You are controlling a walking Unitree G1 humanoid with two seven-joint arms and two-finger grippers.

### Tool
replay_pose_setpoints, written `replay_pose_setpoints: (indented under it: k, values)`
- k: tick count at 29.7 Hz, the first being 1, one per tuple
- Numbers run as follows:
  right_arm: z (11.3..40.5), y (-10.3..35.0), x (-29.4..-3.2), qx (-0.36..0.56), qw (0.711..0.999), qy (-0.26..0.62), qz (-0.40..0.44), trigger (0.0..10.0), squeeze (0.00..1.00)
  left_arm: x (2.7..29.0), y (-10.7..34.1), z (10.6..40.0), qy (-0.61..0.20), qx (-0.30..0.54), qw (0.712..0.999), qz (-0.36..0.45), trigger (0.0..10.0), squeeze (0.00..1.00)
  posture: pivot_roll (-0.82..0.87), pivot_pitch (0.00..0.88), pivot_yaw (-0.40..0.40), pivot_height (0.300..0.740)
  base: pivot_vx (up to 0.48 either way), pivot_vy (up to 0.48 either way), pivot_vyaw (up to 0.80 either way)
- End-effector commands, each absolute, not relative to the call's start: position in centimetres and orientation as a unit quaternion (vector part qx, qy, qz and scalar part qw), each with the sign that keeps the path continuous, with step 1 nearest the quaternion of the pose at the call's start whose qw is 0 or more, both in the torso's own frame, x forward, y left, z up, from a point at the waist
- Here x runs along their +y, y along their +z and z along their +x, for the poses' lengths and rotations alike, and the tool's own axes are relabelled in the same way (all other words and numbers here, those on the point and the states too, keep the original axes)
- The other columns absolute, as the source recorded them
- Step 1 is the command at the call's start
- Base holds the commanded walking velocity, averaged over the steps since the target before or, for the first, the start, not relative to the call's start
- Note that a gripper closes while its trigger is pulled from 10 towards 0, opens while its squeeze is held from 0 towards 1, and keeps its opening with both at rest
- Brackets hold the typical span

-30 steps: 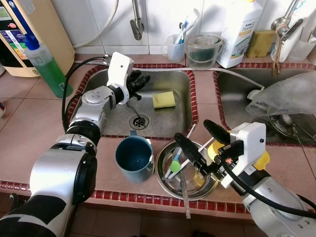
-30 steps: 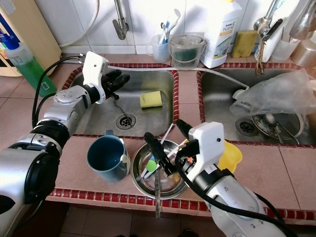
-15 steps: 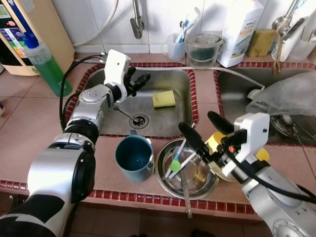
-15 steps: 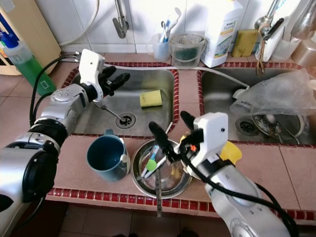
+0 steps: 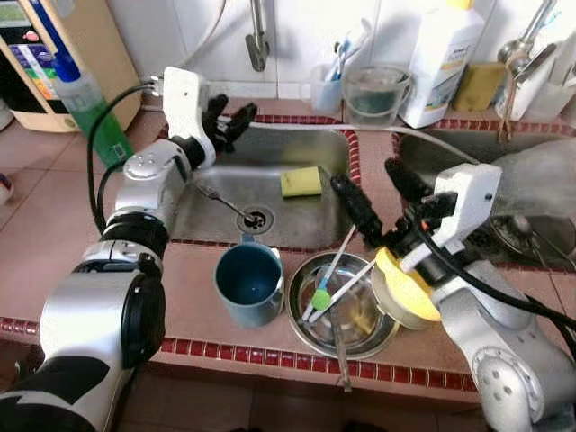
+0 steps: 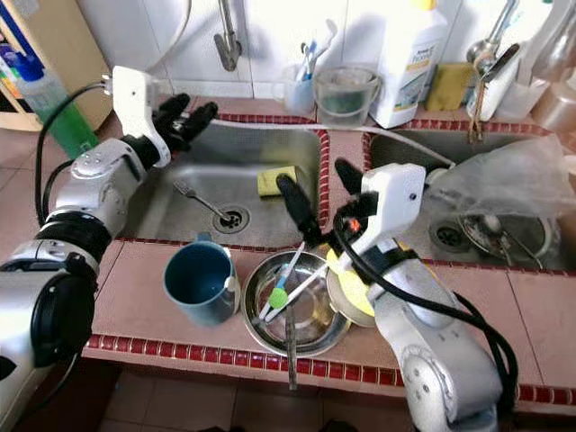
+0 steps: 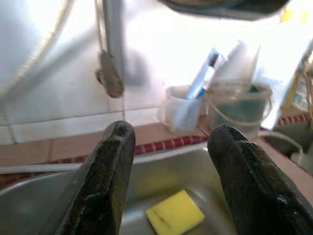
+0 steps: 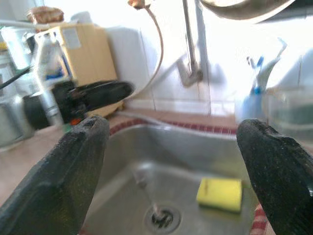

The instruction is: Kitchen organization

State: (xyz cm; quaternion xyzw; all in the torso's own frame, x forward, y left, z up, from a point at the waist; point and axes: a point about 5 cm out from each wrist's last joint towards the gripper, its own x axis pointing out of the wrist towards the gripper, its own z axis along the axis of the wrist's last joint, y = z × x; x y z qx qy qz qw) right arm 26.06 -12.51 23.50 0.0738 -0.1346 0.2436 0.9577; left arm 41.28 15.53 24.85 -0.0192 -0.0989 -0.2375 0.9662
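The left gripper (image 5: 227,119) hovers at the upper left of the head view, over the back left corner of the stainless steel sink basin (image 5: 270,220), its black fingers spread apart with nothing between them. The right gripper (image 5: 378,193) sits right of centre, above the red-tiled divider between the two basins, fingers spread wide and holding nothing.

In the left basin a metal fork (image 5: 220,200) lies with its handle end at the drain, and a yellow rectangular sponge (image 5: 301,181) rests toward the back right; the floor between them is bare.

On the front counter strip, lower centre, a dark teal mug (image 5: 247,286) stands upright just beside a round steel bowl (image 5: 360,333) holding a green-tipped utensil (image 5: 321,298) and white sticks leaning over its rim. A yellow round lid-like object (image 5: 402,290) touches the bowl's right side, under the right arm.

Along the back ledge stand a clear cup of toothbrushes (image 5: 328,85) and a clear plastic tub (image 5: 373,94).
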Motion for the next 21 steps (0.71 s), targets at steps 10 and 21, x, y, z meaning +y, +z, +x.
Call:
replay_pose_setpoints:
  k: [10, 21]
  values:
    - [29.1, 23.4, -14.2, -0.185, 0.972, 0.138, 0.050, 10.0, 0.00, 17.5, 24.3, 39.2, -0.164, -0.169, 0.971, -0.035, 10.0, 0.00, -0.06, 0.018, 0.013, 0.740, 0.000, 0.000, 0.00]
    - [30.7, 22.6, -14.3, -0.199, 0.973, 0.107, 0.041, 10.0, 0.00, 17.6, 22.7, 35.3, -0.121, -0.197, 0.972, -0.037, 10.0, 0.00, -0.02, 0.000, -0.004, 0.740, 0.000, 0.000, 0.00]
